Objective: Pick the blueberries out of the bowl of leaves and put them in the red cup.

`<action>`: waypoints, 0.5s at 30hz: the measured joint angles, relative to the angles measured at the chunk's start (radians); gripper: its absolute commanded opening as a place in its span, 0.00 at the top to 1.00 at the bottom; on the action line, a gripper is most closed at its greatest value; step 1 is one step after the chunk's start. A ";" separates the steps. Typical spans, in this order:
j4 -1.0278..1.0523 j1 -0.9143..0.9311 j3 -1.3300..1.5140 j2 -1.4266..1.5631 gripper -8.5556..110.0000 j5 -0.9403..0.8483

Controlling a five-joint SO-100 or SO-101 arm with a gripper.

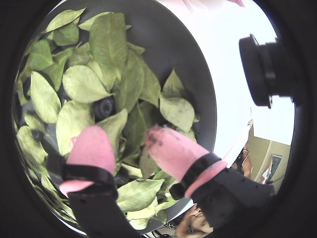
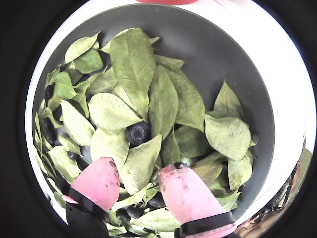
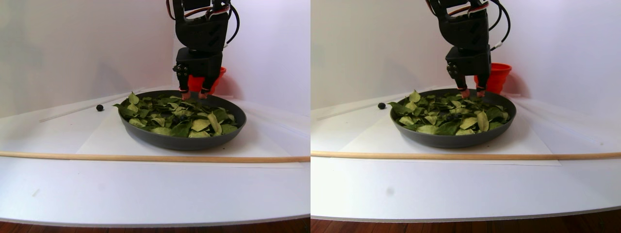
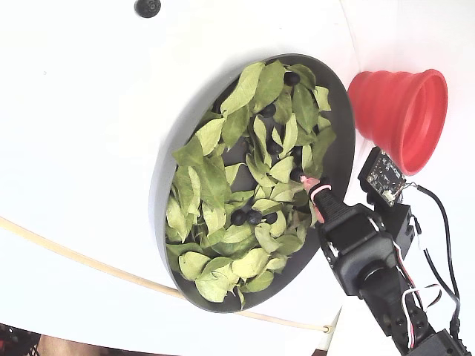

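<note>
The bowl of leaves (image 4: pixel 340 141) is a wide dark grey bowl (image 2: pixel 213 54) full of green leaves. Several blueberries lie among them. One blueberry (image 2: pixel 137 133) sits exposed just ahead of my gripper (image 2: pixel 141 176), and it also shows in a wrist view (image 1: pixel 104 106). A few more blueberries (image 4: pixel 254 216) cluster near the bowl's middle. My gripper (image 1: pixel 130 141) is open, its pink fingertips (image 1: pixel 91 146) down at the leaves with nothing between them. It hangs over the bowl's side nearest the red cup (image 4: pixel 401 111), which stands just outside the rim (image 3: pixel 216 80).
A loose blueberry (image 3: pixel 100 108) lies on the white table left of the bowl in the stereo pair view. A thin wooden rod (image 3: pixel 145 158) runs across the table in front of the bowl. White walls stand close behind.
</note>
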 measured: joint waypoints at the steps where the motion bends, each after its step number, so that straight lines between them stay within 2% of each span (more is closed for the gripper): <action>1: 0.000 0.000 -0.008 -0.005 0.80 -0.011; 15: 0.000 -0.006 -0.071 -0.061 0.81 0.008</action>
